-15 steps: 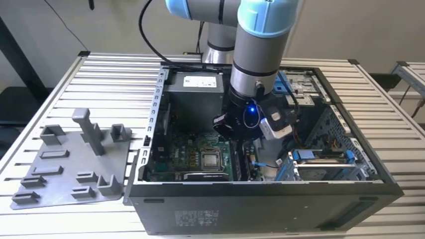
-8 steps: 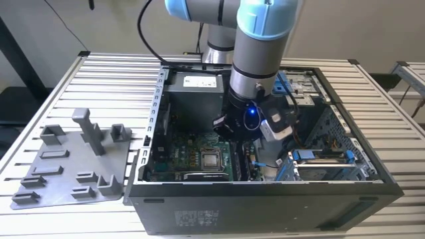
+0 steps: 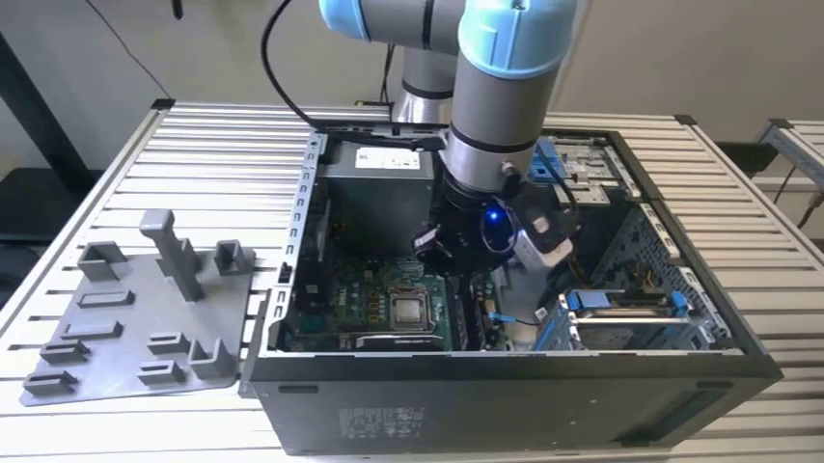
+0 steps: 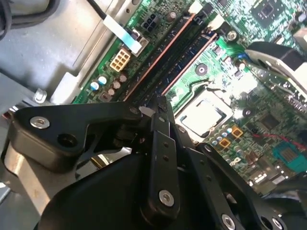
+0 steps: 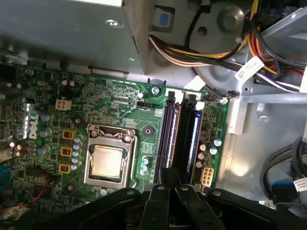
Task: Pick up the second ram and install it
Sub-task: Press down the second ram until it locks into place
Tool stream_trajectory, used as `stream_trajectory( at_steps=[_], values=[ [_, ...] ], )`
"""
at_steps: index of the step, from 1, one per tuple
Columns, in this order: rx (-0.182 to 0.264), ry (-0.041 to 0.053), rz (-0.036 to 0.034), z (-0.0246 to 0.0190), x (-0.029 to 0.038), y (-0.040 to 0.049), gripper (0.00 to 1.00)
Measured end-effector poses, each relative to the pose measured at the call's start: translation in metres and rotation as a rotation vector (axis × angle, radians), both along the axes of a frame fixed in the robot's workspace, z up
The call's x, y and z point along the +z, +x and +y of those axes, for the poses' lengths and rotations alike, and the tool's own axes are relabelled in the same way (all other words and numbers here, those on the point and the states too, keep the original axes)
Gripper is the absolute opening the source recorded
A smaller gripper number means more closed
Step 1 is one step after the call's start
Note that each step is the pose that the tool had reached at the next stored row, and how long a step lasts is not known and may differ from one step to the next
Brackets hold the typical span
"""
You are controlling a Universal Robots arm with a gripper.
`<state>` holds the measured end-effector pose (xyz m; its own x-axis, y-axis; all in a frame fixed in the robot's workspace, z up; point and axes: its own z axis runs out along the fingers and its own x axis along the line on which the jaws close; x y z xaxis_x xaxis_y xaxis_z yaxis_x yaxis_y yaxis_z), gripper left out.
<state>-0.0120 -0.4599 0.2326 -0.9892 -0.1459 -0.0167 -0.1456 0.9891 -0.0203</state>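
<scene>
Down inside the case, gripper (image 5: 169, 189) low over the slots (image 5: 181, 136).
Fingers closed together; ram indistinguishable, orientation unclear.

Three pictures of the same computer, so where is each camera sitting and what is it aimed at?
Exterior view: off the arm, above, looking down at the open computer case and grey fixture plate; the arm reaches in.
First wrist view: on the arm, facing the green circuit board; the gripper shows.
Second wrist view: on the arm, closer, oblique; the gripper shows.
Both wrist views share the processor and memory slots.
</scene>
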Motion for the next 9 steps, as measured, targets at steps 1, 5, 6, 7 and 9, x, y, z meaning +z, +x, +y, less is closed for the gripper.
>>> stream_trajectory(
  at_steps=[1,5,6,7,9],
  values=[
    [0.018,0.0,0.0,0.0,-0.0001,0.0,0.11],
    [0.066,0.0,0.0,0.0,-0.0002,0.0,0.11],
    [0.079,0.0,0.0,0.0,-0.0003,0.0,0.11],
    [0.091,0.0,-0.0003,0.0,-0.0004,0.0,0.11],
    [0.107,-0.0002,-0.0014,-0.0003,-0.0003,-0.0004,0.11]
  ],
)
